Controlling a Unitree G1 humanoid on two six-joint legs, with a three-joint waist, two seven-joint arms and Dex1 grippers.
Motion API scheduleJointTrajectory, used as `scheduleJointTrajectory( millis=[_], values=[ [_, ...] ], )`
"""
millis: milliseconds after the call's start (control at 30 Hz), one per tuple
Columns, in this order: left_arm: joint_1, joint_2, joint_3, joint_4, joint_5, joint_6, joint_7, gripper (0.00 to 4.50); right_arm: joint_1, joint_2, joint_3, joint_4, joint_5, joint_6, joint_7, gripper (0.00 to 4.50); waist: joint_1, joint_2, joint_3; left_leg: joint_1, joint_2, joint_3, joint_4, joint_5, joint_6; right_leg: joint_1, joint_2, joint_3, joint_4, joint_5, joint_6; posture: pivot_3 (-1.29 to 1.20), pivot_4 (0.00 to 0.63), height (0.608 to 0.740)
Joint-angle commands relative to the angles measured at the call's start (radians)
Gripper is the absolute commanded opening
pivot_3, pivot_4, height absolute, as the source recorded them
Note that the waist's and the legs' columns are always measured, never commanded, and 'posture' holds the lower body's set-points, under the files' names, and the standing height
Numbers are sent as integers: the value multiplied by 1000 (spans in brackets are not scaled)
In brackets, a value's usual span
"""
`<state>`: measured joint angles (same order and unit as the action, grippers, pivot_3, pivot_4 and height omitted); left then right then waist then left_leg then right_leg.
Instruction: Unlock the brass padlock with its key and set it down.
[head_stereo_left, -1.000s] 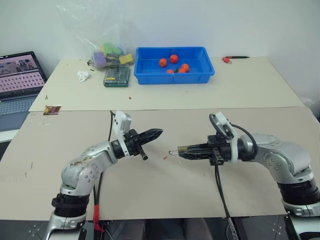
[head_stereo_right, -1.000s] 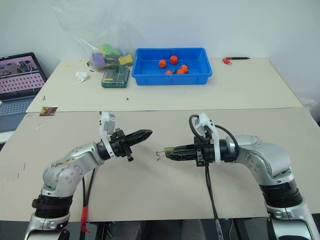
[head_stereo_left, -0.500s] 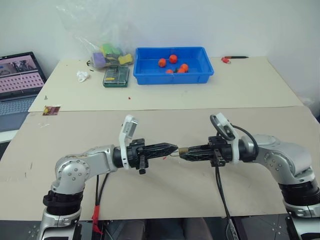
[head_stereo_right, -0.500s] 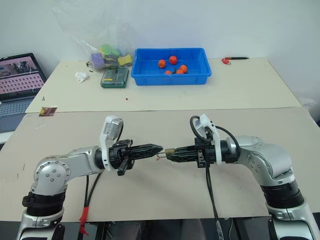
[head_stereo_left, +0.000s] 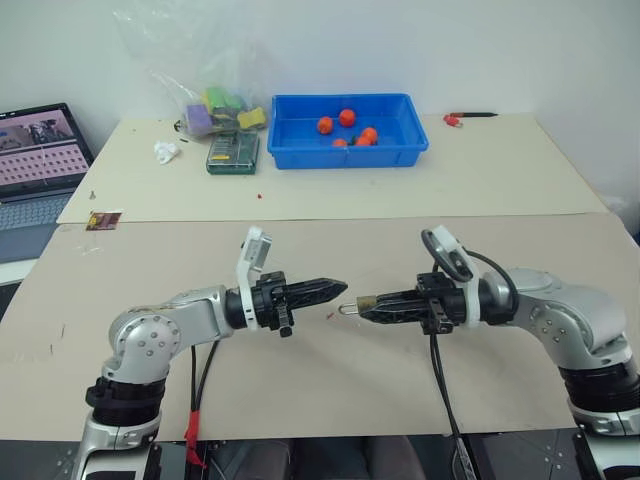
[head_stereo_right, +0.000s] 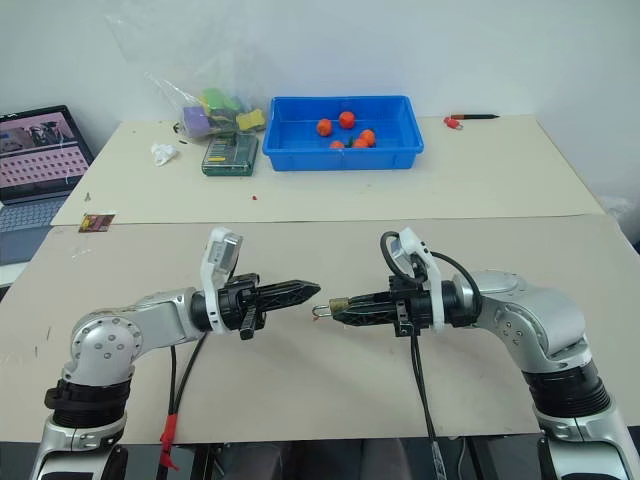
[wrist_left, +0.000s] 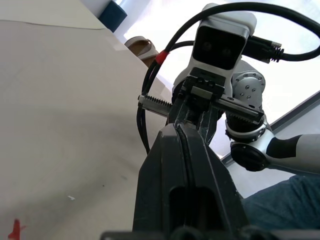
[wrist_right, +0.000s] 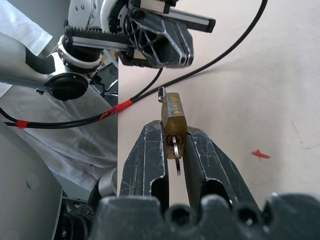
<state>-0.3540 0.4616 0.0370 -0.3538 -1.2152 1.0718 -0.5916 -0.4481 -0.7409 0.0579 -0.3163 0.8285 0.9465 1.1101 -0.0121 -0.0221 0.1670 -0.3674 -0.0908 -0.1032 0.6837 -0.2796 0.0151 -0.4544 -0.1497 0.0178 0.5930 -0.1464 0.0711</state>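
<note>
Two hands meet mid-frame over the table (head_stereo_left: 330, 400), tips aimed at each other with a small gap between them. The right hand (head_stereo_left: 366, 304) is pinched narrow on the brass padlock (wrist_right: 173, 117), held up off the table just right of centre in the head views. The right wrist view shows it best: brass body wedged between the two fingers (wrist_right: 149, 160), shackle end poking out toward the other arm, and the key (wrist_right: 176, 156) sitting in the keyhole on the end that faces back into the hand, down in the gap between the fingers. The left hand (head_stereo_left: 338, 288) is fully closed on nothing, fingers pressed flat together like a beak.

So the step in hand looks like working the lock open, with the left hand as the helper. Doing it well probably means lining that closed tip up dead level with the shackle loop (head_stereo_left: 345, 306) before going in, since the target is tiny and a sideways nudge could twist the lock out of the grip. The key is awkward, buried between the right fingers, so the left hand would need to come round from the side rather than head-on. The right hand should just hold firm. Slow and small moves here.
</note>
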Motion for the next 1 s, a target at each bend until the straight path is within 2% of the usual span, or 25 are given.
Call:
scheduleJointTrajectory(
  millis=[33, 833, 1000],
  values=[
    [14, 19, -19, -59, 12, -11, -37, 53, -12, -11, -28, -32, 20, -4, 2, 156, 0, 0, 0, 0, 0, 0, 0, 0, 0, 0, 0, 0, 0, 0, 0, 0, 150, 740],
    [84, 36, -44, -90, 104, -50, -81, 53, -50, -13, -51, -13, 46, 16, -14, 156, 0, 0, 0, 0, 0, 0, 0, 0, 0, 0, 0, 0, 0, 0, 0, 0, 150, 740],
    [70, 75, -18, -117, 101, -45, -104, 53, -53, -41, -65, 46, 29, 12, 10, 156, 0, 0, 0, 0, 0, 0, 0, 0, 0, 0, 0, 0, 0, 0, 0, 0, 150, 740]
  ],
)
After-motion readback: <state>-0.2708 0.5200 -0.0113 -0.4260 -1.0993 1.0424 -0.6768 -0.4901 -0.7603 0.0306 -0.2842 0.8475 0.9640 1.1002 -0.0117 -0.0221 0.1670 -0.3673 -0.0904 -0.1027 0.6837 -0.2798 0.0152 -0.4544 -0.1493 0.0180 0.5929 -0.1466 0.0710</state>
